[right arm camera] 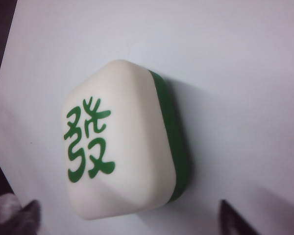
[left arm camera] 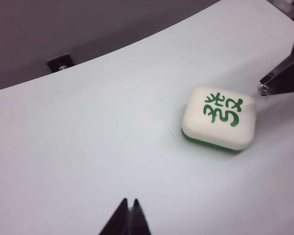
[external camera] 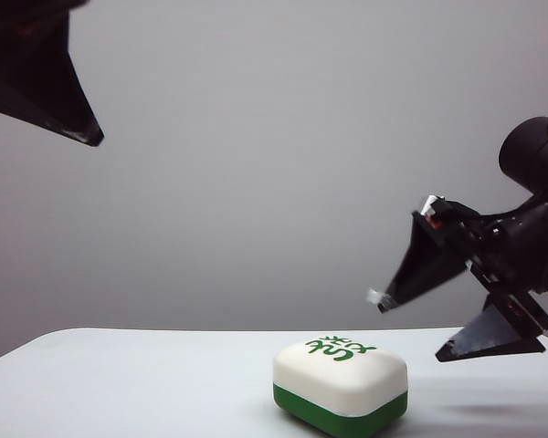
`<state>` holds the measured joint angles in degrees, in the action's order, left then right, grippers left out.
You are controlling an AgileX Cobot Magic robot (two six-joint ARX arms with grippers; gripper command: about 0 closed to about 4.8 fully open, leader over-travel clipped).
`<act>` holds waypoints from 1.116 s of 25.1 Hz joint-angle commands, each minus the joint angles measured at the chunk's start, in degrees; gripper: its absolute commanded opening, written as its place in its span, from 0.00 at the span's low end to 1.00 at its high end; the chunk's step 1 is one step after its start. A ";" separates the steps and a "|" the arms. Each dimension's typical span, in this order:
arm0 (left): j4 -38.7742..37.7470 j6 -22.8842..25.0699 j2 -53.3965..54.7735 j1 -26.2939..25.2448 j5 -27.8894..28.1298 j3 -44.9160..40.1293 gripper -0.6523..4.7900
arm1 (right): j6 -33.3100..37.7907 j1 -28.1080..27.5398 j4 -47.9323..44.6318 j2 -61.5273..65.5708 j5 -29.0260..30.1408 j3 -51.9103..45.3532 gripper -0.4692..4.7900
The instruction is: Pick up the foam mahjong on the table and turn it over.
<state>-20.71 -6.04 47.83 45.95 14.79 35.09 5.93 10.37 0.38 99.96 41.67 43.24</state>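
Foam mahjong (external camera: 341, 386), a chunky rounded rectangular block, lies flat on the plain white smooth table (external camera: 119, 388) towards the right of the exterior view. Its white half faces up and its solid green half rests on the tabletop. One green Chinese character is printed on the white face, reading 發. Right gripper (external camera: 438, 328), black, hangs just above and beside the block's right side without touching it; its fingers stand spread wide apart, nothing between them. Left gripper (left arm camera: 129, 204) sits well apart from the block, high at the exterior view's upper left; its fingertips meet in the left wrist view, closed on nothing.
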 commanded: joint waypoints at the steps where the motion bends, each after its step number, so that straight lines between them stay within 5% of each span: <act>1: 5.27 4.20 2.25 -0.33 -5.64 0.33 0.11 | -0.39 0.11 -3.63 0.96 0.17 0.33 0.93; 4: 9.70 8.55 3.23 -1.73 -12.52 0.33 0.11 | -0.42 0.79 -5.01 2.49 -0.81 1.01 0.93; 13: 6.49 9.07 3.23 -5.29 -18.62 0.22 0.11 | -0.39 2.78 -4.98 6.80 -0.09 1.25 0.89; 18: 2.78 9.05 3.23 -5.29 -21.51 0.24 0.11 | -0.39 4.57 -5.42 8.31 0.20 1.25 0.64; 22: 1.92 9.03 3.23 -5.29 -21.46 0.24 0.11 | -0.35 5.07 -7.15 8.68 -1.22 1.25 0.10; 28: 1.95 8.74 3.23 -5.29 -21.16 0.24 0.11 | -0.37 4.98 -8.35 6.75 -8.74 1.36 0.07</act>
<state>-19.16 2.98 51.13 40.66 -6.48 35.07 5.72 15.42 -6.68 107.72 36.84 44.40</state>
